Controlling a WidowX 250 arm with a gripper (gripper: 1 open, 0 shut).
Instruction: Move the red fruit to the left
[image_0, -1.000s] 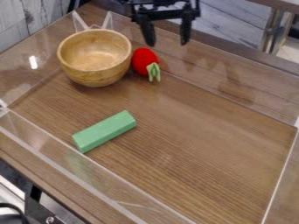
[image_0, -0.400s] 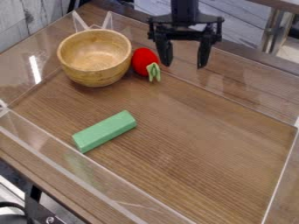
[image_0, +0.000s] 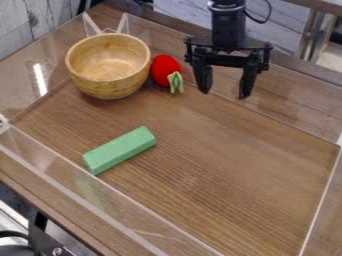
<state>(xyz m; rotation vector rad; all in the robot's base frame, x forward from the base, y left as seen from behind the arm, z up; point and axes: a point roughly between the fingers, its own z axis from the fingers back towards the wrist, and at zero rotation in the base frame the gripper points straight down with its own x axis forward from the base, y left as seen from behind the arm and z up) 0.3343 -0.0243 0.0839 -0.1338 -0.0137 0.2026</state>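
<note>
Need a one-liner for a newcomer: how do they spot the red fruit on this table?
Start at the wooden bowl near the back left of the wood-grain table. Just right of it, about touching its rim, sits the red fruit, with the open gripper further right. It is the only bright red item, small and rounded with a green leafy end, unlike the flat green block up front.
</note>
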